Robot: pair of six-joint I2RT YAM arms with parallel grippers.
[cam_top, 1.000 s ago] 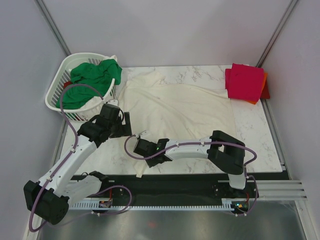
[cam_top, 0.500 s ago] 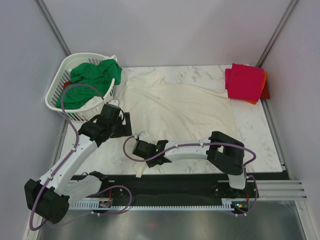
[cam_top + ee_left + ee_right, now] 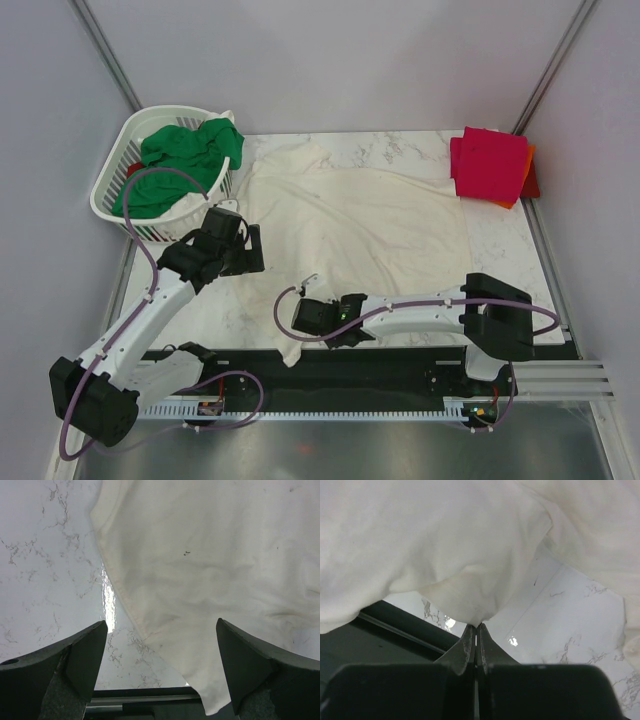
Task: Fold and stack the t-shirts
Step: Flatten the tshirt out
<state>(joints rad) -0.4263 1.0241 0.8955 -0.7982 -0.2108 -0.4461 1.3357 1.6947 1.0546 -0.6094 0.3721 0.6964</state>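
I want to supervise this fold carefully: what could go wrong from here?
1. The right tool is shut on only a small pinch of the cream-white shirt; the cloth may slip out when pulled.
2. A corner of the shirt hangs over the near edge of the table; it could catch there or drag more cloth off.
3. The left tool hovers open, holding nothing, so a one-sided pull may bunch the shirt.

We see a robot test cell of the kind found in a lab. Plain pale wall panels (image 3: 330,60) framed by metal posts (image 3: 105,55) box in a marble-patterned table (image 3: 500,262). A cabled left arm (image 3: 140,320) and right arm (image 3: 420,308) are bolted to a slotted aluminium rail (image 3: 570,378) at its near edge.
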